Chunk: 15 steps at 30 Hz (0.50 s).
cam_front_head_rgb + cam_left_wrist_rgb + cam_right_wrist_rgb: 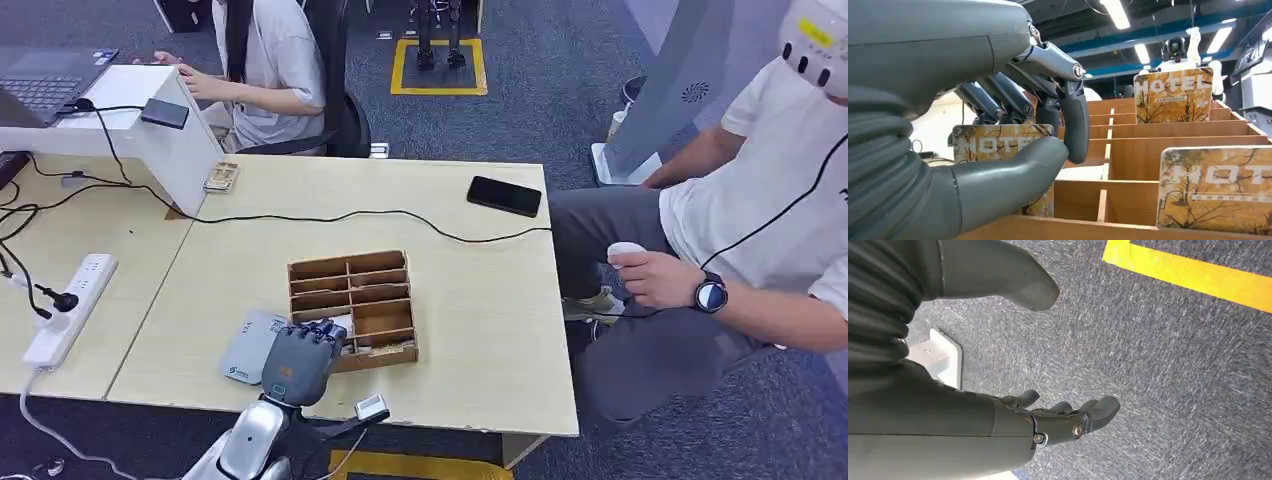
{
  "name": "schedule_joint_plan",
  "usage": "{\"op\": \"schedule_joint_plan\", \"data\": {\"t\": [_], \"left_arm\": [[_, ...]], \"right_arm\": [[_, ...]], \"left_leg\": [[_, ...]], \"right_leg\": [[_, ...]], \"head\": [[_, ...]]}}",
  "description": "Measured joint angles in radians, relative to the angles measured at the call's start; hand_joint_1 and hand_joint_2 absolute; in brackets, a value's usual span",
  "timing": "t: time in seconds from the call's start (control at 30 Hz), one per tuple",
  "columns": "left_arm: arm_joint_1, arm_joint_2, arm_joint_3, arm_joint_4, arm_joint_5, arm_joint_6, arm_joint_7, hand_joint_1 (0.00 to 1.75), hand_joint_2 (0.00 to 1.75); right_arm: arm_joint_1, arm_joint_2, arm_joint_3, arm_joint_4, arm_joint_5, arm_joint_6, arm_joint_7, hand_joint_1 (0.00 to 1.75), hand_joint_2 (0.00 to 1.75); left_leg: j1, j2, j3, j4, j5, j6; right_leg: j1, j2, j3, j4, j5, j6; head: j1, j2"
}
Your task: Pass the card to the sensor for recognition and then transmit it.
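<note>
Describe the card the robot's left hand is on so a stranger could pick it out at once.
On the light wooden table sits a divided wooden box with hotel cards standing in it. The card is the one at the box's near left corner, pinched by the left hand; the other cards stand untouched.

A hotel key card (998, 145) with autumn-tree artwork and pale "HOTEL" lettering stands upright in a near-left compartment of a wooden divided box (355, 305). The robot's left hand (300, 358) reaches over that corner of the box, thumb in front of the card and fingers (1068, 120) curled just behind its top edge. Two matching cards stand upright in other compartments, one at the far side (1173, 95) and one close by (1215, 187). At about nine o'clock from the box, touching the table, lies a flat grey sensor pad (250, 347).
</note>
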Motion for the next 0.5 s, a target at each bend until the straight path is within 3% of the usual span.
{"op": "schedule_joint_plan", "data": {"t": [0.5], "left_arm": [[0.000, 0.000, 0.000, 0.000, 0.052, 0.003, -0.036, 1.75, 1.75]], "right_arm": [[0.000, 0.001, 0.000, 0.000, 0.001, 0.000, 0.000, 0.00, 1.75]], "left_leg": [[0.000, 0.000, 0.000, 0.000, 0.000, 0.000]], "right_leg": [[0.000, 0.000, 0.000, 0.000, 0.000, 0.000]], "head": [[0.000, 0.000]]}}
